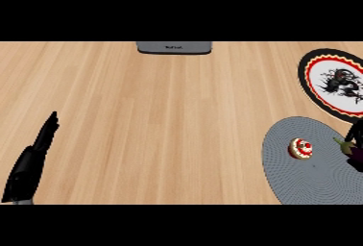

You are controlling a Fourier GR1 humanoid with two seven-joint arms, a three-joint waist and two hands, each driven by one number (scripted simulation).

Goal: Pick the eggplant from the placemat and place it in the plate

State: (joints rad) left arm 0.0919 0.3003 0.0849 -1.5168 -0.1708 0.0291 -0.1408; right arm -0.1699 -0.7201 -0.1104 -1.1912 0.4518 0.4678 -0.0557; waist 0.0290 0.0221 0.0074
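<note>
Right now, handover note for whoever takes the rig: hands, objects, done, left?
Left hand: open, fingers straight, resting at the lower left, holding nothing.
Right hand: only dark fingers show at the right edge, by the eggplant; grip state unclear.
Eggplant: on the grey placemat, at its right side, partly cut off by the edge. A small round red-and-white item sits beside it.
Plate: upper right, nothing in it.
Done: nothing placed. Left: grasp, lift, set in plate.
</note>
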